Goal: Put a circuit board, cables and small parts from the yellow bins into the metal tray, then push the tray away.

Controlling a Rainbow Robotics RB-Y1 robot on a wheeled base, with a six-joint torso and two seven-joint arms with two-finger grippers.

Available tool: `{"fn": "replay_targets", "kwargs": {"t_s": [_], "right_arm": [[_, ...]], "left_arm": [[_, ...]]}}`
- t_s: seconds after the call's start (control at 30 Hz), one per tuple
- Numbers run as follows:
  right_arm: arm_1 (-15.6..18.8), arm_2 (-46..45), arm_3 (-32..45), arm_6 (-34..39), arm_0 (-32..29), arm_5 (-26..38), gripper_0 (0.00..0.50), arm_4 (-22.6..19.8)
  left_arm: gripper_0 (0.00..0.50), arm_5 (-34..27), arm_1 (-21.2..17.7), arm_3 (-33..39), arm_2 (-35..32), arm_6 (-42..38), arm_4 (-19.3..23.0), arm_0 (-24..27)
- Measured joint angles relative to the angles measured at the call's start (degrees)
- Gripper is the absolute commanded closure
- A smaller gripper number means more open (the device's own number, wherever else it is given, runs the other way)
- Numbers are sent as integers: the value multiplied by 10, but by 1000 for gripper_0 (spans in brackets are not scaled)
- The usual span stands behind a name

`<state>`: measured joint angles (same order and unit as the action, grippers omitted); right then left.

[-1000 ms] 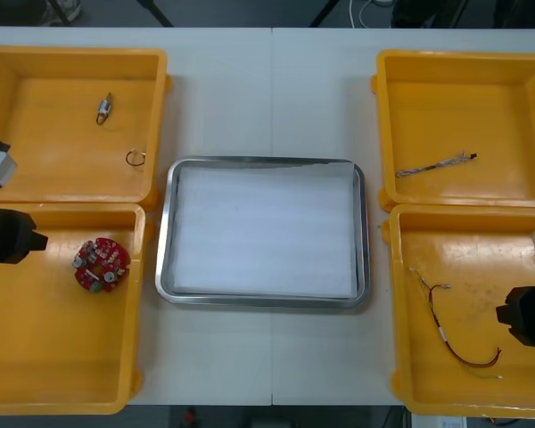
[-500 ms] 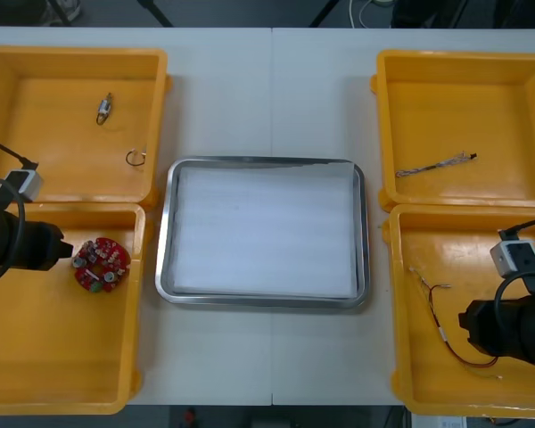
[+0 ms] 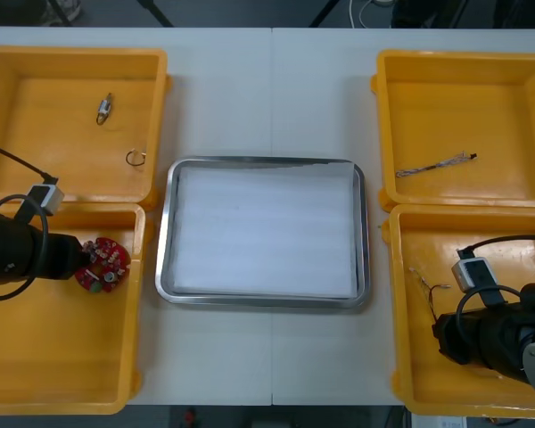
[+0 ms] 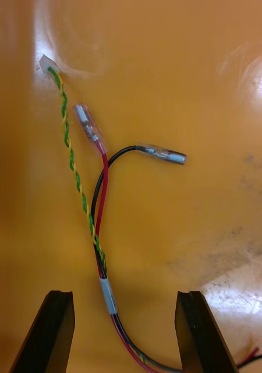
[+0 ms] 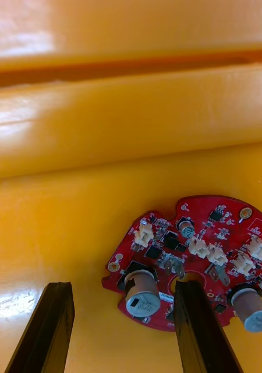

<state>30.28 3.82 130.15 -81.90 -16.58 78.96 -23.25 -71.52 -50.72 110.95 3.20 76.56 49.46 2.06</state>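
Note:
A round red circuit board (image 3: 105,264) lies in the near left yellow bin (image 3: 36,357). My left gripper (image 3: 80,258) reaches it from the left. In the left wrist view the gripper (image 5: 122,332) is open, with the board (image 5: 195,256) just ahead and one finger (image 5: 204,326) overlapping its edge. A red and yellow cable (image 3: 428,290) lies in the near right bin (image 3: 401,267). My right gripper (image 3: 442,337) hangs over it, open (image 4: 124,335), with the cable (image 4: 102,192) running between the fingers. The metal tray (image 3: 164,259), white inside, sits between the bins.
The far left bin (image 3: 36,152) holds a small metal part (image 3: 104,109) and a small ring (image 3: 135,158). A twisted cable (image 3: 437,164) lies in the far right bin (image 3: 517,116). Bare table surrounds the tray.
My left gripper has moved right up to the circuit board. My right gripper has moved left and nearer, coming over the red and yellow cable.

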Motion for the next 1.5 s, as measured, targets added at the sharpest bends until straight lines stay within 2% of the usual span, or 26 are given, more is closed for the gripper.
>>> {"fn": "replay_targets", "kwargs": {"t_s": [0.27,0.3,0.37,0.4,0.57,0.6,0.67,0.7,1.03,1.27,1.5], "right_arm": [[0,8,-37,-6,-7,-31,0,0],[0,8,-37,-6,-8,-31,0,0],[0,8,-37,-6,-11,-32,0,0],[0,9,-37,-6,-12,-32,0,0],[1,14,-36,-7,-14,-33,0,3],[1,15,-36,-7,-14,-33,32,6],[1,17,-36,-7,-14,-33,488,12],[1,18,-36,-8,-14,-33,500,16],[1,20,-36,-27,-14,-33,500,19],[2,18,-28,-27,-11,-20,500,17],[2,-1,35,-27,24,109,500,4]], "left_arm": [[0,29,0,-12,17,0,-11,0],[71,29,0,-12,17,0,-11,0],[375,30,0,-12,17,0,-13,0],[500,31,0,-12,17,0,-13,0],[500,32,0,-12,17,0,-17,0],[500,32,0,-12,17,0,-18,0],[500,32,0,-12,17,0,-19,0],[500,32,0,-12,17,0,-19,0],[500,24,0,-11,13,0,-22,0],[500,-87,0,29,-36,0,-22,0],[500,-202,0,104,-118,0,-4,0]]}}
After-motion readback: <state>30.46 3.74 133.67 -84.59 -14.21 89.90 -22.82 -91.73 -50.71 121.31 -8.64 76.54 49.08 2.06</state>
